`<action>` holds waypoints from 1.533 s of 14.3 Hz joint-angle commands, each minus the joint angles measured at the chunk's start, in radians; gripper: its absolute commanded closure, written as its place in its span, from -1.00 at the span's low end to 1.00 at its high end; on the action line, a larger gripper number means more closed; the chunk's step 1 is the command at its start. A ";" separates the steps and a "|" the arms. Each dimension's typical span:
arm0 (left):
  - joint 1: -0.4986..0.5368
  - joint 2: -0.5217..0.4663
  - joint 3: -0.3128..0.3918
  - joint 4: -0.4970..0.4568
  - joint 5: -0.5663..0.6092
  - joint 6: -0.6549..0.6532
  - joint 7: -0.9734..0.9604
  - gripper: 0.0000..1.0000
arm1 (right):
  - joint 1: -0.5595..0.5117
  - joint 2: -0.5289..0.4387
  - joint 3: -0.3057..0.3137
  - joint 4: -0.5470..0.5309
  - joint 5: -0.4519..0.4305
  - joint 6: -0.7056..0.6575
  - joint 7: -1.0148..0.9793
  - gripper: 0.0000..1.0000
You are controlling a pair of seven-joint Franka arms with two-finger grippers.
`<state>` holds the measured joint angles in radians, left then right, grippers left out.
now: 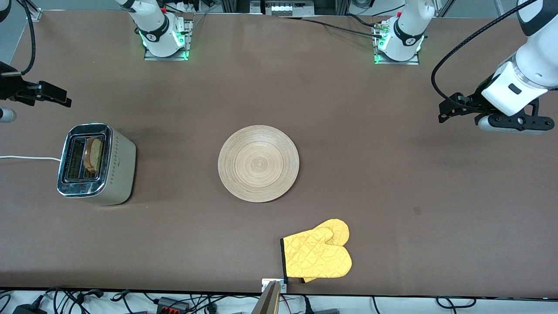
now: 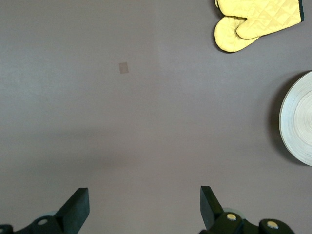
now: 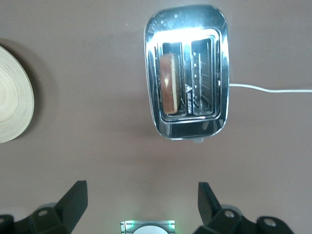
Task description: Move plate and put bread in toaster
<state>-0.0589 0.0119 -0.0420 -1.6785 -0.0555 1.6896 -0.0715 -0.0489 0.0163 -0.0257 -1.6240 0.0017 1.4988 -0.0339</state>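
The round light-wood plate lies flat at the middle of the table; its edge shows in the left wrist view and the right wrist view. The chrome-topped toaster stands toward the right arm's end of the table and also shows in the right wrist view. The bread stands upright in the toaster slot on the plate's side, as the right wrist view shows. My right gripper is open and empty, up in the air by the toaster. My left gripper is open and empty over bare table toward the left arm's end.
A yellow quilted oven mitt lies nearer the front camera than the plate, by the table edge; it also shows in the left wrist view. The toaster's white cord runs off the table's end. A small mark is on the tabletop.
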 commanded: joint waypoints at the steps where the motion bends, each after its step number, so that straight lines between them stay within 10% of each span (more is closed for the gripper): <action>1: 0.002 -0.010 -0.007 -0.004 0.025 -0.002 0.007 -1.00 | -0.069 -0.047 0.064 -0.068 -0.006 0.053 0.014 -1.00; 22: 0.002 -0.009 -0.007 -0.004 0.025 -0.004 0.007 -1.00 | 0.078 -0.065 -0.042 -0.086 -0.011 0.057 0.160 -1.00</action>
<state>-0.0589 0.0120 -0.0424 -1.6785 -0.0555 1.6896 -0.0715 0.0081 -0.0451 -0.0544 -1.7152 -0.0027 1.5795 0.1209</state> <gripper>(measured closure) 0.000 0.000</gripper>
